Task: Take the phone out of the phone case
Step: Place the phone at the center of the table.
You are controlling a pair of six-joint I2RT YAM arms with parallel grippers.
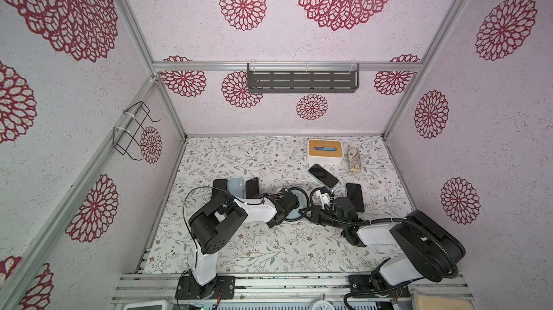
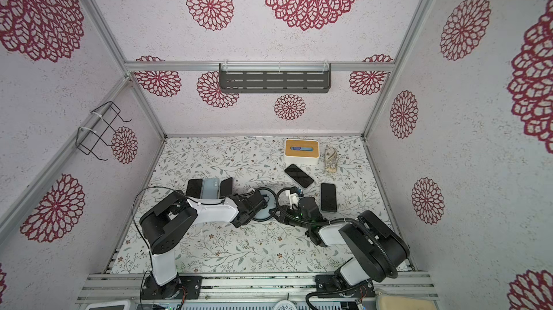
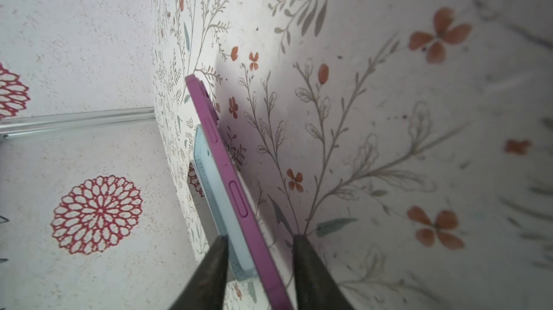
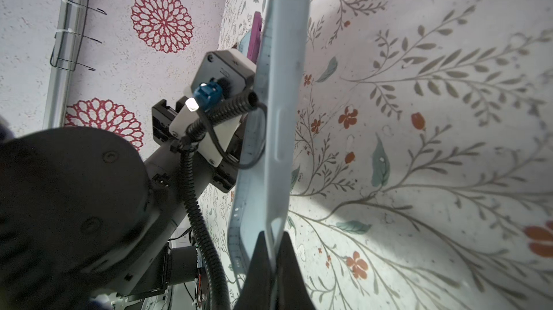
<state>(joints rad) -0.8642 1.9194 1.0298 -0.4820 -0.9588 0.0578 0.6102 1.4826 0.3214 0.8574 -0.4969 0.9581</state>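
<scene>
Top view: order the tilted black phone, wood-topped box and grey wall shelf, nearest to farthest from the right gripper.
1. Tilted black phone, just behind the right gripper.
2. Wood-topped box, farther back.
3. Grey wall shelf, mounted high, farthest back.

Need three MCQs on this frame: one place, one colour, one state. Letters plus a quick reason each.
1. The wooden-topped box sits: A) at the table's far end; B) between the arm bases; C) on the wall shelf.
2. The phone between the left gripper's fingers is: A) green; B) purple; C) yellow.
3. The right gripper is: A) open, empty; B) out of view; C) shut on the light blue case.
A: both top views show it there. B: its edge is purple. C: its fingers pinch the case's edge.
</scene>
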